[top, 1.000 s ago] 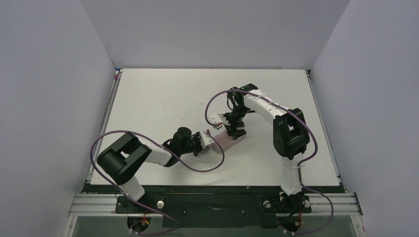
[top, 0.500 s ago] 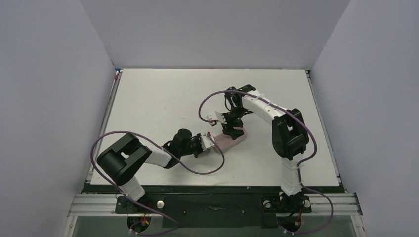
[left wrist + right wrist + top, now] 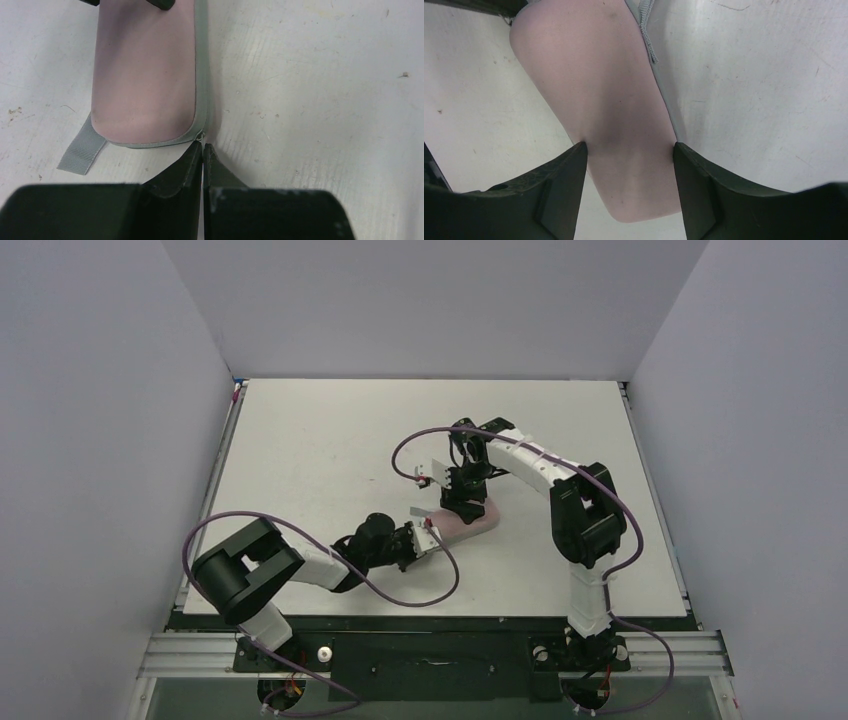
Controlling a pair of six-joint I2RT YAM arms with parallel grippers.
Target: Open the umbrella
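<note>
The umbrella itself is out of view. A pale pink oblong case lies on the table. In the left wrist view the case has a grey zip band along its edge, with the small zip pull at its rounded near corner. My left gripper is shut, its tips pinched on that pull; it also shows in the top view. My right gripper straddles the case from above, both fingers pressed against its sides, and shows in the top view.
A grey fabric strap sticks out from the case's end onto the white table. Grey walls enclose the table on three sides. Purple cables loop from both arms near the case.
My left gripper has moved nearer and slightly right along the case's end. My right gripper has turned a little over the case. The case has stayed nearly in place.
</note>
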